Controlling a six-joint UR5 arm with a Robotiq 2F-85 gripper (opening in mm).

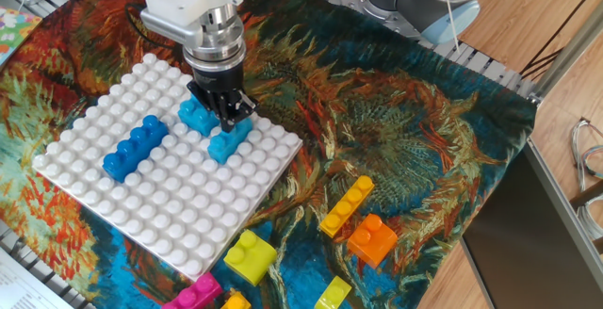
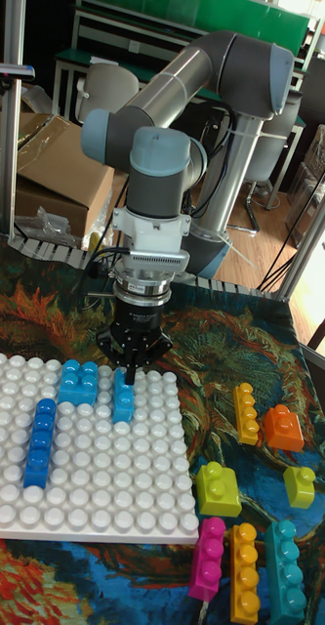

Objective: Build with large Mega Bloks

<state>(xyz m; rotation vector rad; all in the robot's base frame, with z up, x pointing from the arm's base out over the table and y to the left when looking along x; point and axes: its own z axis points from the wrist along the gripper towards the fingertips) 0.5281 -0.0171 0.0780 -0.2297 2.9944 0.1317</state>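
Three blue bricks sit on the white studded baseplate (image 1: 179,205). The dark blue brick (image 1: 135,145) is long and lies near the plate's left side. The light blue brick (image 1: 196,116) stands close to the plate's far edge. Just beside it is a narrow light blue brick (image 2: 123,395), and the gripper (image 2: 131,369) is right over its far end. The black fingers (image 1: 229,109) are pulled close together and reach down to that brick, but I cannot tell if they squeeze it or only touch it.

More bricks lie on the colorful cloth (image 1: 396,130), off the plate's near and right sides. An orange-yellow brick (image 1: 346,205) and an orange brick (image 1: 372,239) lie well apart from the plate. A lime yellow brick (image 1: 249,255) sits just by the plate's near corner, and a pink brick (image 2: 207,557) lies past it. No writing on the bricks or the arm can be read.
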